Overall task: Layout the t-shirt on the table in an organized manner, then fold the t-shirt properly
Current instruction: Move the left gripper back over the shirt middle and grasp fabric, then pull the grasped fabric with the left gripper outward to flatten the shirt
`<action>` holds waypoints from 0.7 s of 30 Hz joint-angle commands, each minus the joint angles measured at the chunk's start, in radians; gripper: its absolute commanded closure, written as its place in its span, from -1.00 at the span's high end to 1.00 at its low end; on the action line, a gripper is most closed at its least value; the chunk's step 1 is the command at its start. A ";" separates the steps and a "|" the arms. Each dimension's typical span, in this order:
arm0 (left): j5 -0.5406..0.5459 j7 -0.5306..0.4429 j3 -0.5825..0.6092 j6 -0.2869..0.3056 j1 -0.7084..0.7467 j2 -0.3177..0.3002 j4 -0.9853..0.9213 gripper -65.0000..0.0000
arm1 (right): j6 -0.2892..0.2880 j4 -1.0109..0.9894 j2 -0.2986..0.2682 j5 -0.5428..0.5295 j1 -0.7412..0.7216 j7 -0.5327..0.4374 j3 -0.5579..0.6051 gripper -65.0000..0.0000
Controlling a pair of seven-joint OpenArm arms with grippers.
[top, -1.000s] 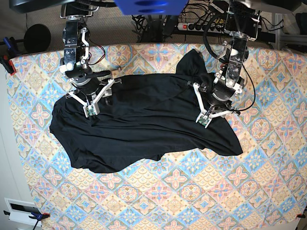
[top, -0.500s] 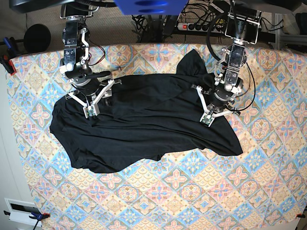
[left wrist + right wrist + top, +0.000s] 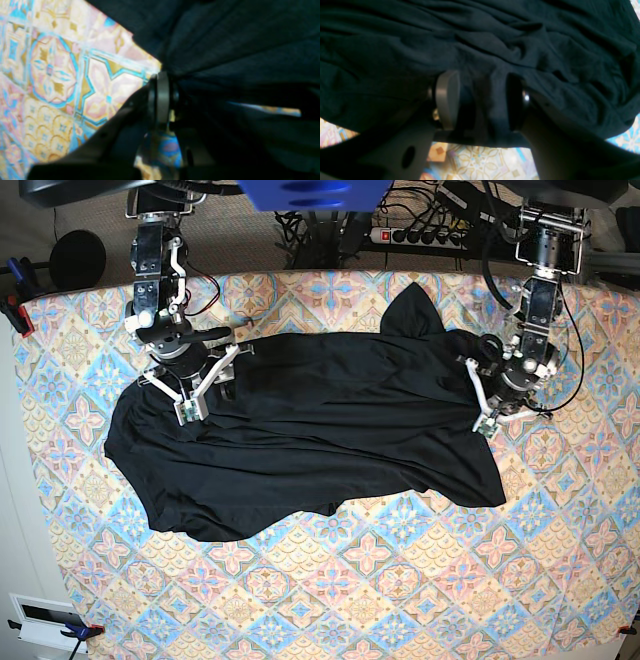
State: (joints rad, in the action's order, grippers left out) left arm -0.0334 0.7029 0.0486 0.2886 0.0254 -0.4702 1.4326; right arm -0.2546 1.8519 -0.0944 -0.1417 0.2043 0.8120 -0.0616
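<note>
the left arm pulls a black shirt on a patterned table

the t-shirt [image 3: 310, 435] lies spread but rumpled across the middle of the table [image 3: 400, 580], one sleeve or corner peaking toward the far edge and the near hem running ragged. the left gripper [image 3: 486, 423], on the right of the base view, has its jaws pressed together on a pinch of the shirt's fabric at the garment's side; the left wrist view shows the dark cloth fanning out in taut creases from that pinch, with the table's tiles bare beside it. the right gripper [image 3: 189, 412] hovers over the opposite side of the shirt with its jaws spread, and the right wrist view shows the fabric lying below the two fingers, not yet clamped.

the step in hand looks like the layout, well short of any fold. to do it well, the left arm's pull should run outward and low, parallel to the table, so the thin cloth slides rather than lifts and bunches. the right claw would do best to anchor or clamp the fabric below it, giving the pull something to work against. a slow draw suits this slippery fabric, which may otherwise slip from the pinch.
</note>
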 commanded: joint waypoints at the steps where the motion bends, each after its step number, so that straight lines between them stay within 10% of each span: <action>1: -0.064 0.073 -0.028 -0.030 -0.014 -0.023 -0.042 -1.00 | -0.001 0.018 -0.003 -0.009 -0.009 -0.021 -0.002 -0.11; 12: -0.038 0.011 -0.203 -0.029 -0.068 -0.019 -0.143 -1.00 | -0.001 0.021 -0.003 -0.009 -0.004 -0.016 -0.008 -0.11; 21: 0.462 0.243 -0.235 -0.024 0.037 0.018 0.280 -1.00 | -0.001 0.021 -0.003 -0.009 -0.006 -0.018 -0.010 -0.11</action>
State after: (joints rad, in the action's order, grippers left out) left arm 0.4423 0.9562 -0.1802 0.2802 0.0711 -0.4355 1.6955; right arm -0.2577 1.8542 -0.0906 -0.1448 0.2096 0.8154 -0.0669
